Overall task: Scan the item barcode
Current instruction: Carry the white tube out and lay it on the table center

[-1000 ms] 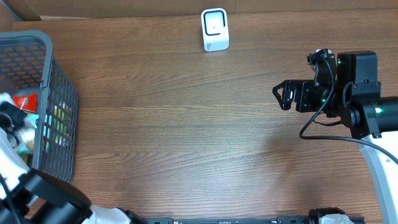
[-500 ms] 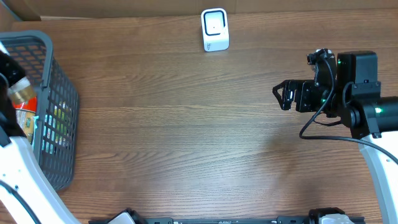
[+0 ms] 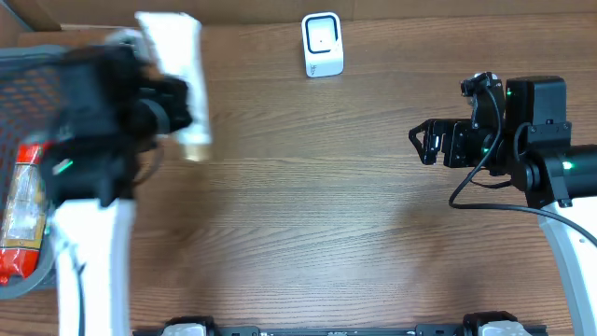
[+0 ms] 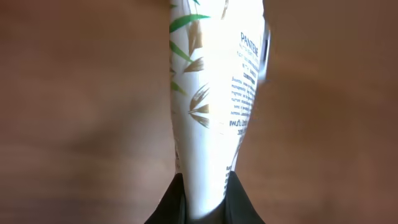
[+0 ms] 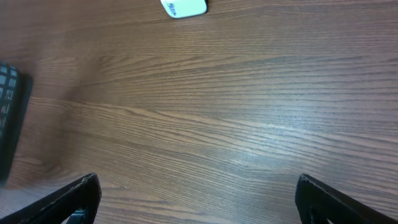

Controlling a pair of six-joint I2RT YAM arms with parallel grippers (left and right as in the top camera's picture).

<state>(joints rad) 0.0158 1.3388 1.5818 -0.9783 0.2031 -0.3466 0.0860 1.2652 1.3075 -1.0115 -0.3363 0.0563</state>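
Pinching the white tube [image 4: 211, 106] around its middle, left jaws flank it while right jaws stand spread, empty.

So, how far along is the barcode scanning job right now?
Done: the left gripper is shut on the white tube, which is up and out of the basket. In hand: the tube hangs over the table, left of the scanner. Left: carry it to the scanner and scan it. The right gripper is open.
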